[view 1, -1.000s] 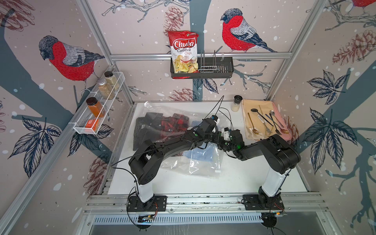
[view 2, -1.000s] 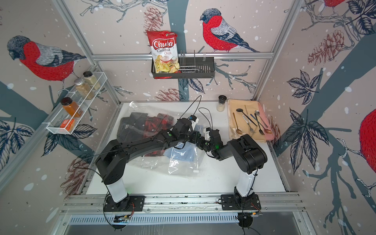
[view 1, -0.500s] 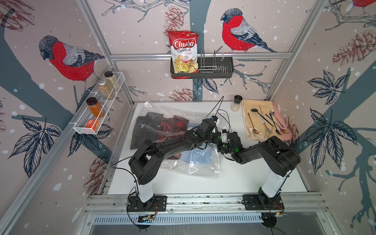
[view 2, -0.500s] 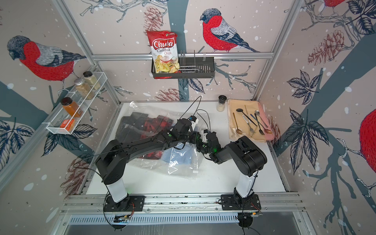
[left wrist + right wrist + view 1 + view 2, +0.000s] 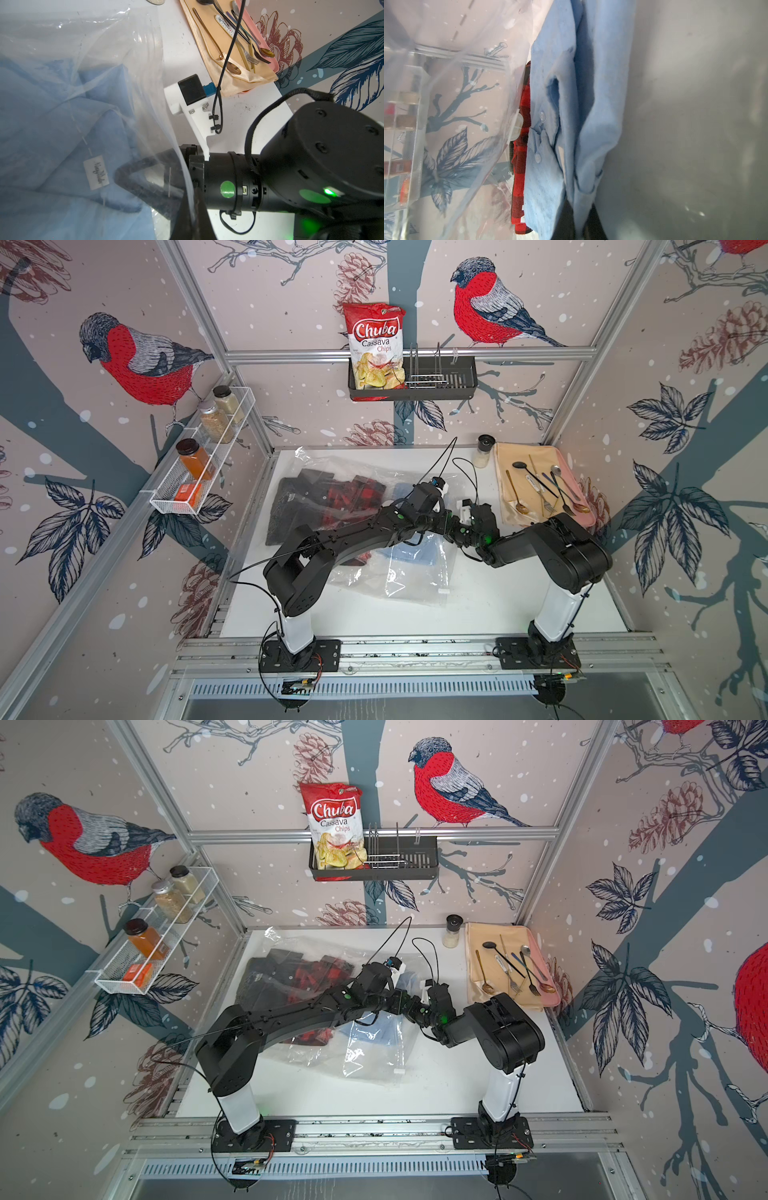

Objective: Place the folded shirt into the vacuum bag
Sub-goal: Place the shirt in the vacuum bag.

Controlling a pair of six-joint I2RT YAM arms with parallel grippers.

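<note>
The vacuum bag [image 5: 407,585] lies clear and crinkly across the table in both top views [image 5: 365,1065], with a red and black plaid shirt [image 5: 332,506] inside. The folded shirt [image 5: 411,553] is light blue and lies partly within the bag's mouth. My left gripper [image 5: 192,209] is shut on the bag's plastic edge and holds it up. My right gripper [image 5: 580,228] reaches inside the bag, shut on a fold of the blue shirt [image 5: 591,104]. From above, both grippers meet under the left arm [image 5: 455,529], and the right fingertips are hidden. The bag's white valve [image 5: 517,126] rests by the plaid shirt.
A pink tray [image 5: 590,518] with a beige cloth and cutlery sits at the right rear. A small shaker jar [image 5: 484,450] stands beside it. On the back wall hangs a basket with a chip bag [image 5: 376,348], and a spice rack [image 5: 199,472] is on the left wall.
My right gripper has edged slightly back to the right with the blue shirt. The left gripper has kept its hold on the bag edge.
</note>
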